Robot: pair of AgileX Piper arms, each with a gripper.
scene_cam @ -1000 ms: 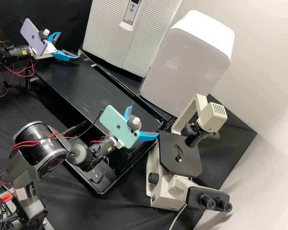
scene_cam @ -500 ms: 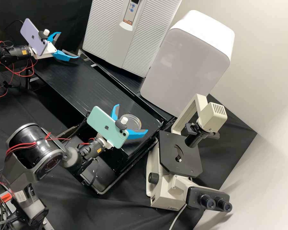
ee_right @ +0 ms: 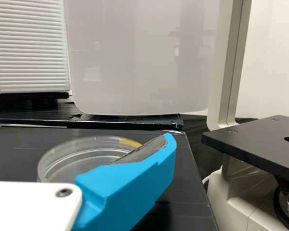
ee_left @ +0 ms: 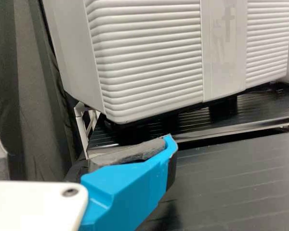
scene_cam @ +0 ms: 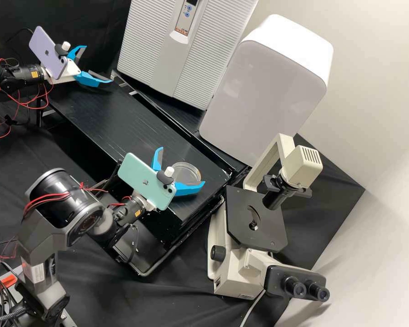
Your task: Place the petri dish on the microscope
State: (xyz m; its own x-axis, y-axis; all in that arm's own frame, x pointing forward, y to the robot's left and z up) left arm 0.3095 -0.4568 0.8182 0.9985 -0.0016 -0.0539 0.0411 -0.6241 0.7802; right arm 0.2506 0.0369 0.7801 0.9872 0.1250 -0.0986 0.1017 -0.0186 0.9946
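A clear round petri dish point(scene_cam: 189, 170) lies flat on the black bench top, near its right end. Close by it, my right gripper point(scene_cam: 182, 165) stands open, a green phone mounted over it. In the right wrist view, one blue finger of the right gripper point(ee_right: 81, 136) crosses in front of part of the dish point(ee_right: 62, 154). The cream microscope point(scene_cam: 231, 269) has a bare black stage point(scene_cam: 241, 204), also visible as a black plate point(ee_right: 257, 144). At the bench's far left, my left gripper point(scene_cam: 99, 64) is open and holds nothing; the left wrist view shows the left gripper point(ee_left: 82, 131) too.
Behind the bench top stand a ribbed grey-white appliance point(scene_cam: 168, 50) and a smooth white cabinet point(scene_cam: 263, 86). The microscope's lamp arm point(scene_cam: 302, 165) overhangs its stage. A raised black edge point(scene_cam: 168, 121) runs between bench top and appliances. Red cables hang around both arms.
The right gripper has moved left and slightly up in the high view, away from the microscope, uncovering more of the dish. The dish and left arm have kept their places.
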